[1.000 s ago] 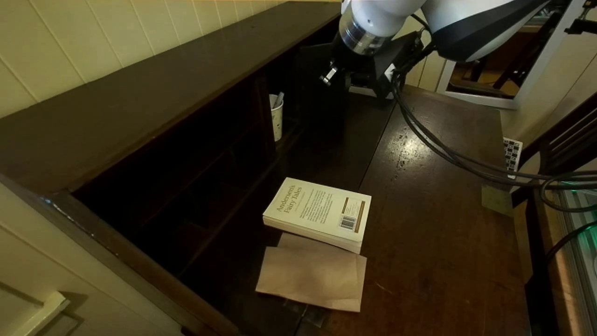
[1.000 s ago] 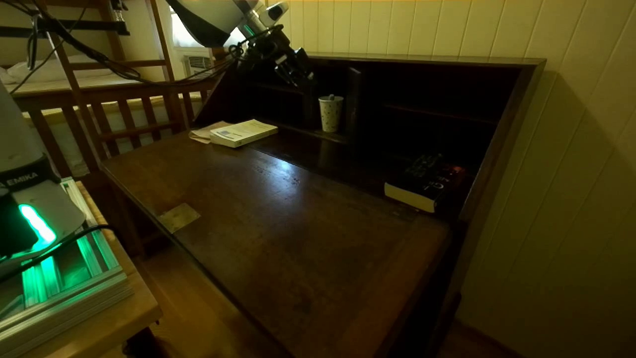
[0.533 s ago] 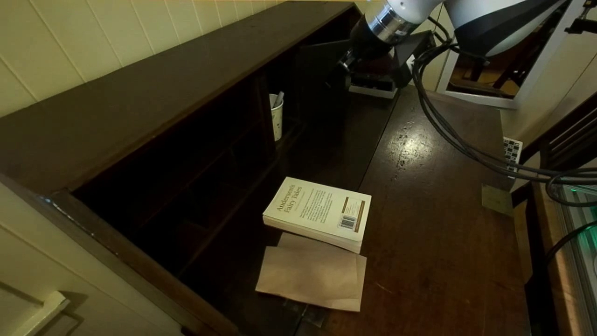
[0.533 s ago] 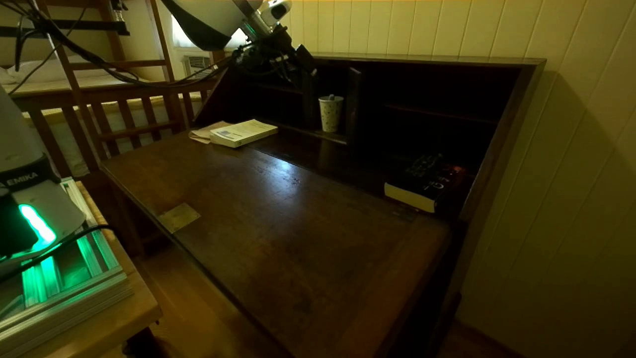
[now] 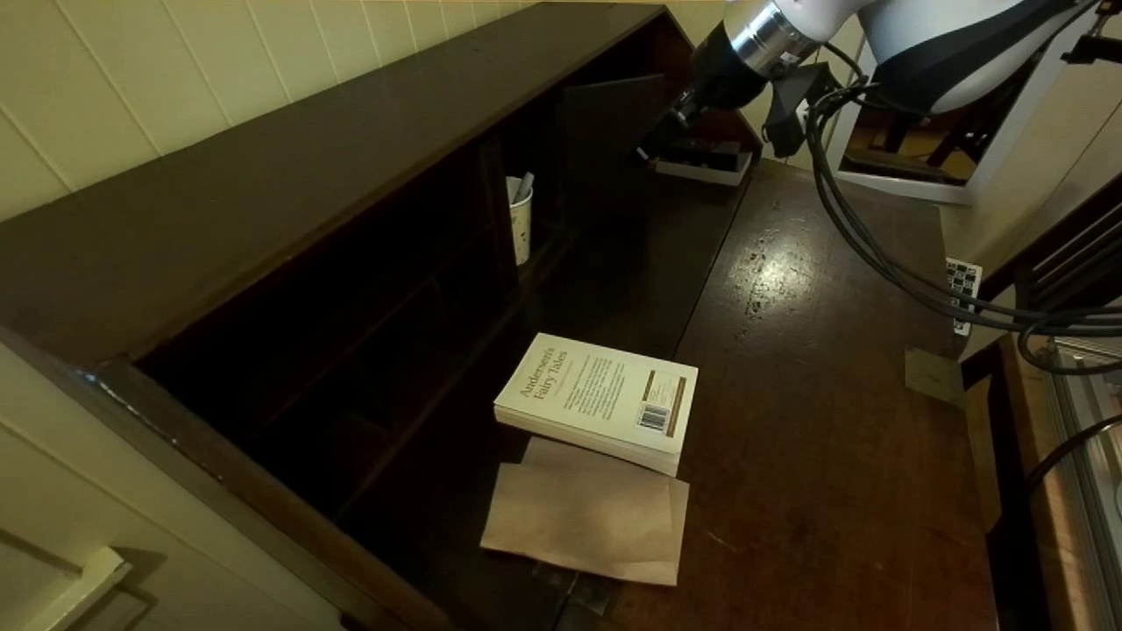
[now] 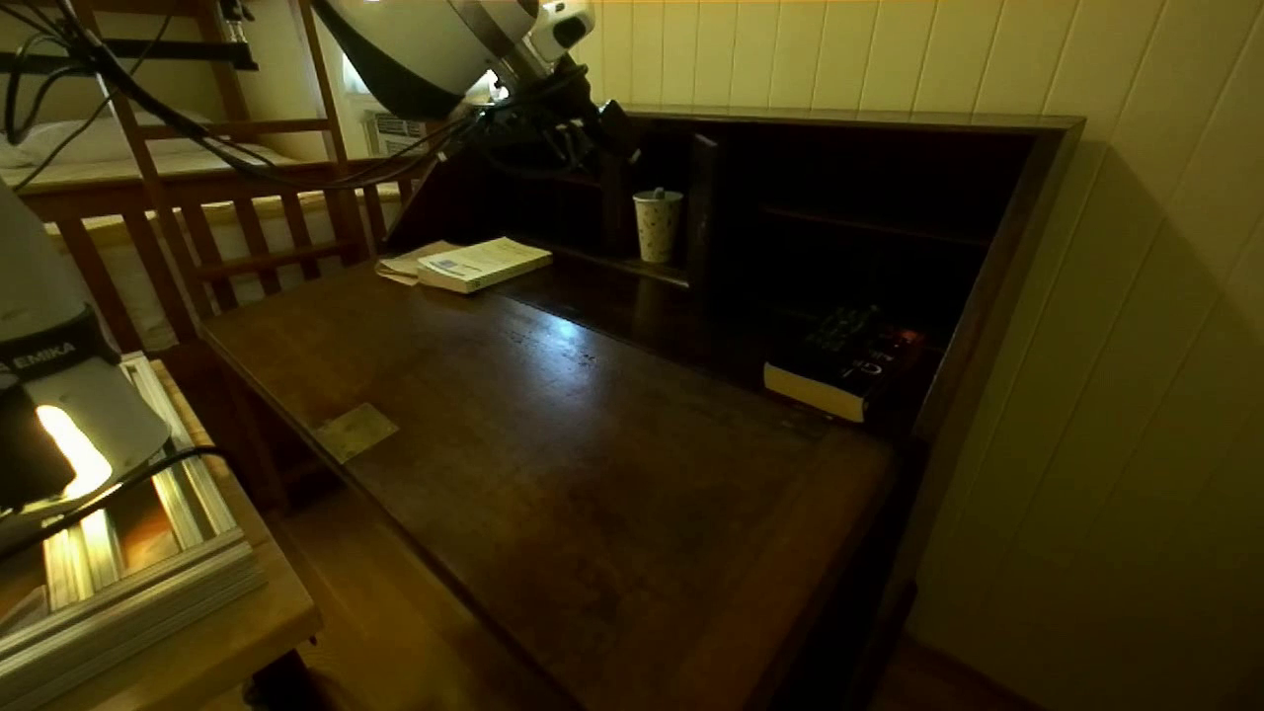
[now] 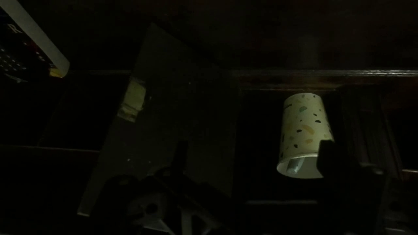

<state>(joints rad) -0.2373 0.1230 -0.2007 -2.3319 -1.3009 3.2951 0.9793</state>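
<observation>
On the tabletop [image 6: 464,425] at far left, in an exterior view, shows brown paper [image 6: 398,268] against the edge of a white book [image 6: 486,263]. Farther right, hovers with the gripper [image 7: 254,147] spread wide in the wrist view, grasping nothing, near a speckled cup [image 6: 659,227]. Has that cup upright in a shelf compartment [image 6: 632,268], left of a dark jutting panel [image 6: 704,197]. Nearer, at right, shows a thick black book [image 6: 849,360] lying flat.

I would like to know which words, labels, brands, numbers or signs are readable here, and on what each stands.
"Andersen's Fairy Tales": on the pale book.
"EMIKA": on the arm base.
"R": on the dark book, in the wrist view; most other letters are too blurred.
Too small to read: the pale book's blurb and barcode digits.
</observation>
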